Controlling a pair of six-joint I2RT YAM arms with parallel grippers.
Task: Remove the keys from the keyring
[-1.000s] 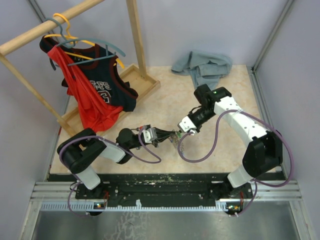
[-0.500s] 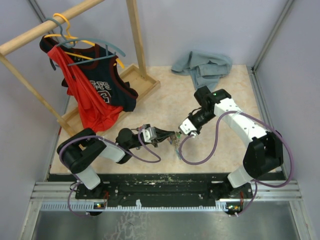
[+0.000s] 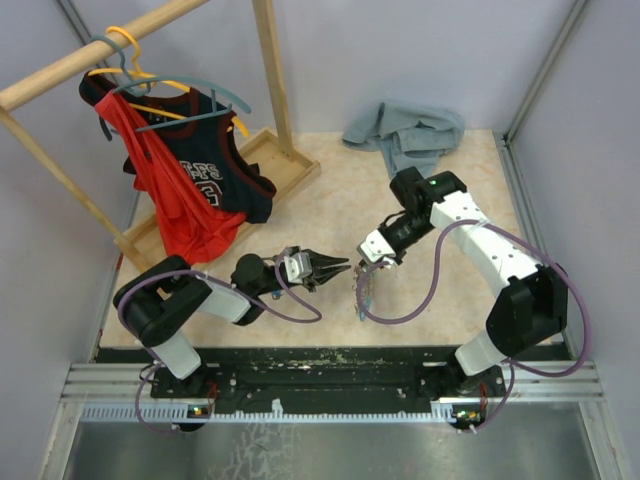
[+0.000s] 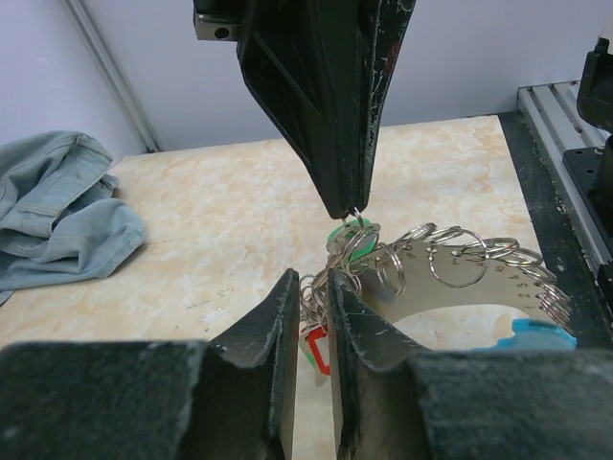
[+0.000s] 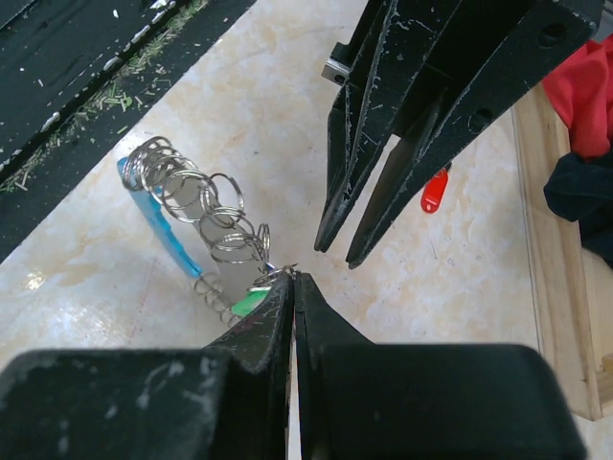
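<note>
The right gripper (image 5: 292, 278) has its jaws pressed together on one small loop of the keyring (image 5: 206, 216). The keys (image 5: 177, 244) hang with it over the bench (image 3: 330, 200), near the front edge. The left gripper (image 5: 337, 251) is just beside it, jaws a little spread. Bare bench runs back to a blue cloth (image 3: 405, 130). The red shirt hangs over the wooden tray (image 3: 275, 160).

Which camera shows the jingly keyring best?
The right wrist view. There the keyring shows almost whole, its row of small rings and blue tag clear. The left wrist view shows it large, but fingers of the left end effector hide its near end. From the top it is just a small shiny bunch.
</note>
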